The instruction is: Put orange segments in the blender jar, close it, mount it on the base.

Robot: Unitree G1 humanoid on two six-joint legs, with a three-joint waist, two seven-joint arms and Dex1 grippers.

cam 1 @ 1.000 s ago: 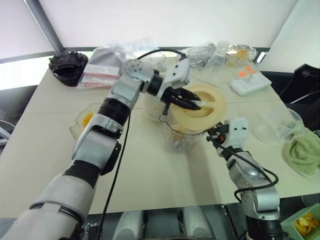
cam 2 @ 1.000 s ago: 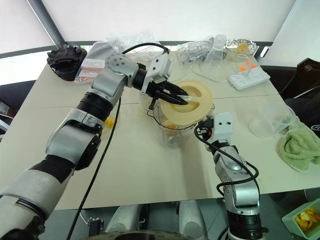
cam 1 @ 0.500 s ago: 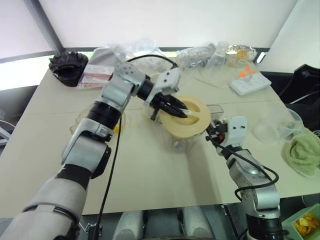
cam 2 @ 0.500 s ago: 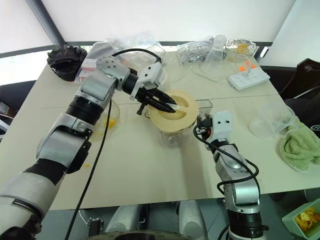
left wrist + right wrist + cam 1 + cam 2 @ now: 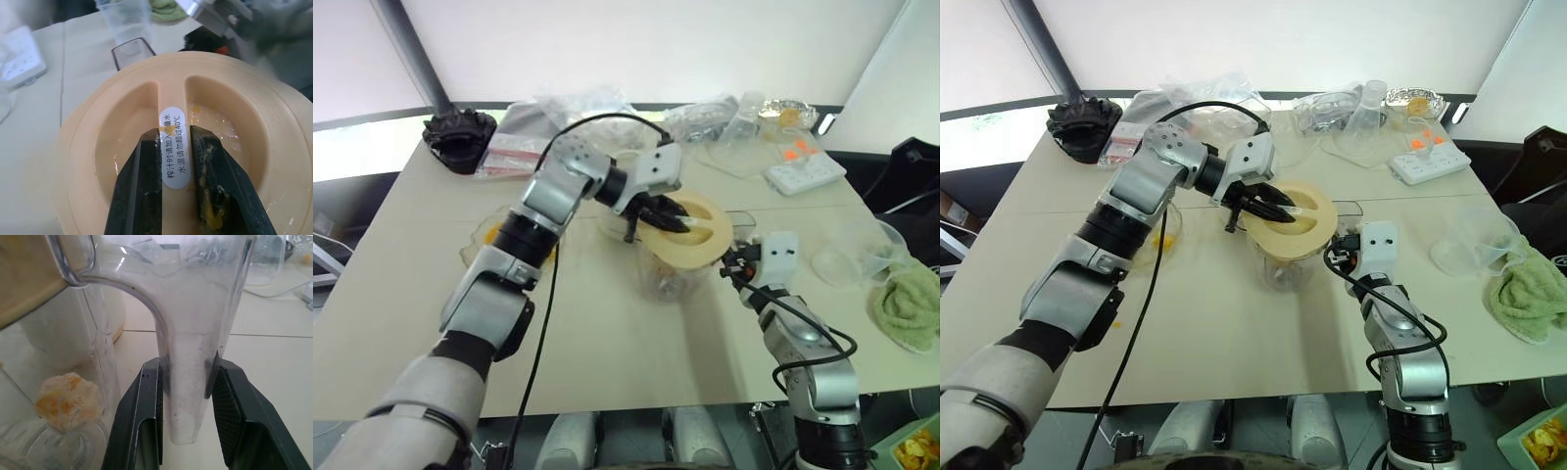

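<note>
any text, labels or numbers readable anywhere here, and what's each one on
"榨汁时请加入…水", "水温请勿超过40°C": two columns on the white sticker on the centre ridge of the cream lid; the left gripper pinches that ridge, and one character is hard to make out.
Red-and-white packets at the table's far side: print too small to read.
White power strip: no legible marking.
Nothing else readable.

Clear glossy plastic blender jar (image 5: 195,308), matt cream plastic lid (image 5: 146,122), fluffy green cloth (image 5: 911,308).
</note>
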